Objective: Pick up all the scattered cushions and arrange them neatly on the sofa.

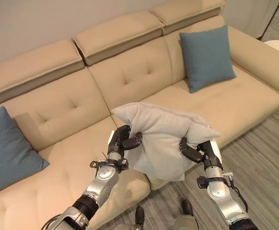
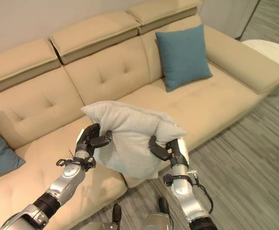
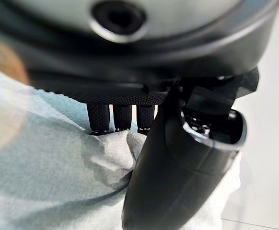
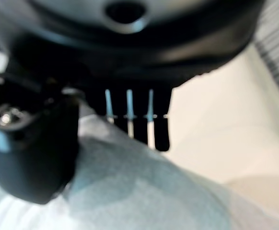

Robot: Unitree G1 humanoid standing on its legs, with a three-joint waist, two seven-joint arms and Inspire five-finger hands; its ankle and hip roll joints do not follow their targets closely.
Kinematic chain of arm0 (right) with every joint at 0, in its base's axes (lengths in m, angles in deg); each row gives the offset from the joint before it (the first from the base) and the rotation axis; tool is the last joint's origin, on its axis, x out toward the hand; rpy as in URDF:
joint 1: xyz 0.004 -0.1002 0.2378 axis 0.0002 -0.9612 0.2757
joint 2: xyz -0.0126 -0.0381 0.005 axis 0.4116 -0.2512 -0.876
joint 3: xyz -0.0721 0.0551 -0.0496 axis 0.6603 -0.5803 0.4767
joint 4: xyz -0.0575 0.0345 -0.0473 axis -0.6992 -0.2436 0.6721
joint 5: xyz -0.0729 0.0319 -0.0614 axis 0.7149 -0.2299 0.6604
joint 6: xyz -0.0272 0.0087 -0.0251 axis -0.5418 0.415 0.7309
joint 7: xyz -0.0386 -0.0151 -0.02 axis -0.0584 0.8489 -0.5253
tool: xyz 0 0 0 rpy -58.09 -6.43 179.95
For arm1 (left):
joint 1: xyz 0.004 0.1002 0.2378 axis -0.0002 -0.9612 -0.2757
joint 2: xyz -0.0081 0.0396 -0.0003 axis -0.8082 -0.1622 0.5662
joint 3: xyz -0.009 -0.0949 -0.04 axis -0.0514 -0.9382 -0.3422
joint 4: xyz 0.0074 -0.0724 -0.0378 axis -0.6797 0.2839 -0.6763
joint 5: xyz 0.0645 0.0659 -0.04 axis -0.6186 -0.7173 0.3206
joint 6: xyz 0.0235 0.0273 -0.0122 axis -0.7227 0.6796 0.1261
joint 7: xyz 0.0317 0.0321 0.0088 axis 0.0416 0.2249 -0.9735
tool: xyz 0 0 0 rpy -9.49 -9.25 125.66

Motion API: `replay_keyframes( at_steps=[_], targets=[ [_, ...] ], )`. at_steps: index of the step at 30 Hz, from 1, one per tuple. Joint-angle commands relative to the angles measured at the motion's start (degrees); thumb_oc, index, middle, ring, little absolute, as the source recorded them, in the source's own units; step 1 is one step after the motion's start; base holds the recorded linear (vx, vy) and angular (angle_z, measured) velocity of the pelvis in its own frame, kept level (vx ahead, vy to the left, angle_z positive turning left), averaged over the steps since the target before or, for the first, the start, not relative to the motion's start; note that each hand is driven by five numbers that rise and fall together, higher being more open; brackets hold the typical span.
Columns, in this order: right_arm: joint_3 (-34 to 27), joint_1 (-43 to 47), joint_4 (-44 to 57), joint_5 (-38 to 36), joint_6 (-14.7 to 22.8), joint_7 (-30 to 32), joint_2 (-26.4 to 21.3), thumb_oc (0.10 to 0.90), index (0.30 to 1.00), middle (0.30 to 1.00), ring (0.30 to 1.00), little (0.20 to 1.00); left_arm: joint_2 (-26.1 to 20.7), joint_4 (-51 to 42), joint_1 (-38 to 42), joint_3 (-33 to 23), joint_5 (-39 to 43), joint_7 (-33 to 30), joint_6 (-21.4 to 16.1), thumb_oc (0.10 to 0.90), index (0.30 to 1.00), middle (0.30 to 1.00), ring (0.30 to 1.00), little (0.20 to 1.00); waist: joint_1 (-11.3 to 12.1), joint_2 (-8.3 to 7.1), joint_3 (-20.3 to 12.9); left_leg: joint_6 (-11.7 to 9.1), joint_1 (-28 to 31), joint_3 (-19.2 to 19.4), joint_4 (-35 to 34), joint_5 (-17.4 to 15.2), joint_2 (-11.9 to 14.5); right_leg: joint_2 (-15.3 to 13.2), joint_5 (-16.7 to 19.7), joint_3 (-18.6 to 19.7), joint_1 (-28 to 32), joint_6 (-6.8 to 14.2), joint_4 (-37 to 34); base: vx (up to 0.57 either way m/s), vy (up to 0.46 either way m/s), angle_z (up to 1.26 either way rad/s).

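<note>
I hold the pale grey cushion in the air in front of me, above the front edge of the beige sofa. My left hand pinches its edge at about 9 o'clock, thumb curled over the fabric and fingers dug into the cloth. My right hand pinches the opposite edge at about 3 o'clock, thumb on the near face and fingers behind. The cloth bunches and folds under both grips and the body sags between them, so I judge it light, soft and limp, not slippery; two opposite edges look the right places to hold. One teal cushion leans on the backrest at 1 o'clock; another teal cushion leans on the backrest at 9 o'clock.
</note>
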Motion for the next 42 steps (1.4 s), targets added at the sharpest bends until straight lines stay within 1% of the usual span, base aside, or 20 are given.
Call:
replay_keyframes(
  at_steps=[1,2,4,5,6,7,9,10,11,12,13,15,18,19,21,26,31,37,39,42],
  targets=[
    [4.50,9.05,5.71,0.28,6.44,-3.12,0.10,0.400,0.300,0.300,0.300,0.300,9.45,-10.86,11.03,3.02,-5.48,6.40,-7.59,0.400,0.300,0.300,0.300,0.300,0.68,1.07,-8.02,-4.61,1.98,-0.26,6.40,-9.57,7.31,5.63,-5.74,-2.06,1.66,1.42,6.65,0.17,-0.384,0.54],
    [4.43,9.67,5.28,-0.98,7.40,-2.43,-0.55,0.400,0.300,0.300,0.300,0.300,9.46,-10.57,11.67,2.02,-6.21,4.69,-8.02,0.400,0.300,0.300,0.300,0.300,1.33,0.56,-7.82,-6.01,-0.17,-1.12,9.89,-7.38,8.81,7.14,-7.08,-4.52,3.24,-0.46,5.98,0.10,-0.269,0.38],
    [4.47,9.77,5.15,-1.00,7.49,-2.40,-0.56,0.400,0.300,0.300,0.300,0.300,9.47,-10.60,11.69,2.01,-6.26,4.62,-8.00,0.400,0.300,0.300,0.300,0.300,1.02,0.63,-7.78,-6.06,-0.38,-1.45,10.18,-7.52,8.85,7.17,-7.10,-4.86,3.38,-0.51,5.92,0.04,-0.144,0.52],
    [5.44,13.09,3.79,-1.71,7.54,-1.06,-1.00,0.400,0.300,0.300,0.300,0.300,10.33,-9.66,13.25,0.85,-5.57,1.99,-8.58,0.400,0.300,0.300,0.300,0.300,1.71,-0.40,-7.06,-6.72,-3.34,0.19,14.25,-4.44,10.06,7.51,-7.68,-8.25,5.89,-1.98,5.07,0.04,-0.153,0.72],
    [5.91,15.00,2.97,-1.65,7.58,-0.55,-1.30,0.400,0.300,0.300,0.300,0.300,10.57,-8.94,14.34,0.43,-5.85,1.13,-8.76,0.400,0.300,0.300,0.300,0.300,1.54,-0.80,-6.69,-6.61,-4.73,2.13,15.14,-4.33,10.51,7.39,-7.93,-9.45,6.92,-2.19,4.36,0.07,-0.160,0.88],
    [7.10,19.72,1.22,-1.84,7.50,0.24,-2.08,0.400,0.300,0.300,0.300,0.300,11.33,-6.82,17.88,-0.56,-6.46,-1.13,-9.30,0.400,0.300,0.300,0.300,0.300,1.94,-1.55,-7.01,-6.92,-6.16,7.30,11.12,-3.75,13.17,7.27,-8.46,-11.98,8.48,-1.80,2.86,0.04,-0.036,0.71],
    [8.17,21.72,0.40,-2.04,7.33,1.11,-2.37,0.400,0.300,0.300,0.300,0.300,12.11,-6.39,18.87,-0.84,-6.33,-2.22,-9.35,0.400,0.300,0.300,0.300,0.300,2.27,-1.40,-6.69,-7.23,-7.00,9.99,7.74,-0.88,15.39,7.25,-8.90,-13.61,8.90,-1.84,3.52,0.05,0.009,0.83],
    [8.18,21.74,0.38,-2.04,7.34,1.11,-2.37,0.400,0.300,0.300,0.300,0.300,12.11,-6.38,18.88,-0.85,-6.33,-2.22,-9.35,0.400,0.300,0.300,0.300,0.300,2.27,-1.40,-6.65,-7.23,-6.93,10.01,7.66,-0.84,15.39,7.25,-8.91,-13.60,8.93,-1.84,3.53,0.10,0.034,0.85],
    [9.68,26.46,-1.52,-1.81,6.45,1.01,-1.85,0.400,0.300,0.300,0.300,0.300,11.94,-3.96,21.22,-2.08,-5.83,-3.99,-9.40,0.400,0.300,0.300,0.300,0.300,3.17,-1.10,-7.45,-7.66,-5.71,10.03,3.25,-0.21,15.93,7.98,-9.56,-14.59,9.39,-1.31,3.80,0.16,0.076,0.40],
    [10.52,29.79,-4.29,-1.77,5.97,1.64,-0.52,0.400,0.300,0.300,0.300,0.300,12.55,-2.17,23.15,-2.65,-4.74,-4.52,-9.57,0.400,0.300,0.300,0.300,0.300,4.19,-1.19,-8.51,-8.13,-5.30,8.41,0.59,0.63,14.89,7.88,-9.65,-15.79,10.30,-0.93,3.41,0.16,0.076,0.04],
    [10.56,29.95,-4.45,-1.78,6.05,1.68,-0.49,0.400,0.300,0.300,0.300,0.300,12.55,-2.11,23.25,-2.68,-4.74,-4.53,-9.59,0.400,0.300,0.300,0.300,0.300,4.08,-1.20,-8.44,-8.13,-5.22,8.33,0.42,0.73,14.86,7.86,-9.65,-15.89,10.40,-0.92,3.35,0.18,0.129,0.03],
    [14.32,39.35,-12.79,-3.13,4.89,2.12,0.45,0.400,0.300,0.300,0.300,0.300,11.87,3.62,28.86,-3.08,-5.25,-6.39,-9.21,0.400,0.300,0.300,0.300,0.300,5.78,-1.98,-9.70,-8.15,-4.33,9.19,-0.90,0.94,14.24,7.26,-9.44,-16.25,11.09,-0.57,2.30,0.18,0.140,0.53],
    [16.36,45.20,-18.11,-3.46,4.18,2.46,0.50,0.400,0.300,0.300,0.300,0.300,10.93,7.62,32.99,-3.68,-6.78,-7.93,-8.45,0.400,0.300,0.300,0.300,0.300,7.26,-2.57,-9.47,-8.00,-4.61,9.31,-1.16,0.96,13.79,7.05,-9.32,-16.52,10.83,-0.38,1.97,0.06,0.104,0.16],
    [17.29,53.67,-24.39,-4.90,2.76,2.57,1.29,0.400,0.300,0.300,0.300,0.300,9.62,13.37,38.26,-4.05,-8.75,-10.05,-8.21,0.400,0.300,0.300,0.300,0.300,7.88,-2.87,-9.30,-8.01,-5.53,9.40,-1.86,1.30,13.41,7.00,-8.91,-16.31,9.76,0.03,1.61,-0.01,0.101,0.15],
    [17.72,56.58,-26.29,-5.53,2.86,2.85,1.96,0.400,0.300,0.300,0.300,0.300,9.90,15.74,41.35,-4.28,-9.86,-11.32,-7.63,0.400,0.300,0.300,0.300,0.300,8.31,-3.02,-8.91,-8.07,-6.52,9.25,-2.23,1.65,13.17,6.97,-8.57,-16.39,8.94,0.20,1.25,-0.07,0.081,0.24],
    [20.21,74.39,-40.12,-11.01,3.26,4.52,4.29,0.400,0.300,0.300,0.300,0.300,12.80,30.14,56.60,-1.97,-11.75,-13.14,-7.08,0.400,0.300,0.300,0.300,0.300,9.28,-2.40,-5.83,-9.50,-16.29,6.94,-2.23,3.74,11.74,6.40,-6.32,-18.42,1.86,0.87,0.35,-0.17,0.086,0.33],
    [25.57,87.21,-49.45,-11.11,2.74,5.43,3.96,0.400,0.300,0.300,0.300,0.300,13.60,38.93,68.69,-1.20,-9.95,-13.56,-7.90,0.400,0.300,0.300,0.300,0.300,9.26,-1.24,-3.41,-10.49,-23.73,6.07,-2.23,5.07,9.78,4.48,-3.31,-19.51,-3.51,2.34,-1.24,-0.02,0.118,0.36],
    [27.89,94.74,-50.01,-10.59,3.71,7.96,2.16,0.400,0.300,0.300,0.300,0.300,8.50,42.51,76.63,1.53,-13.79,-14.46,-7.14,0.400,0.300,0.300,0.300,0.300,9.26,-0.70,-1.87,-11.06,-28.37,7.21,-2.23,5.68,9.46,3.26,-1.53,-18.08,-8.27,3.90,-2.01,0.03,0.117,0.06],
    [31.64,97.59,-52.25,-7.58,3.19,8.87,0.90,0.400,0.300,0.300,0.300,0.300,7.31,42.37,79.00,1.84,-13.36,-15.06,-8.37,0.400,0.300,0.300,0.300,0.300,9.31,-0.65,-1.16,-11.25,-29.64,7.52,-2.23,5.72,9.35,2.94,-1.26,-18.07,-9.53,4.34,-2.01,0.06,0.085,-0.09],
    [32.56,98.89,-53.50,-7.39,2.97,8.93,0.17,0.400,0.300,0.300,0.300,0.300,6.32,42.10,80.65,2.67,-12.66,-15.53,-9.09,0.400,0.300,0.300,0.300,0.300,8.93,-0.50,-0.89,-11.23,-30.44,7.75,-2.23,5.79,9.26,2.82,-0.80,-17.84,-10.42,4.77,-2.01,0.03,0.050,-0.06]
  ],
)
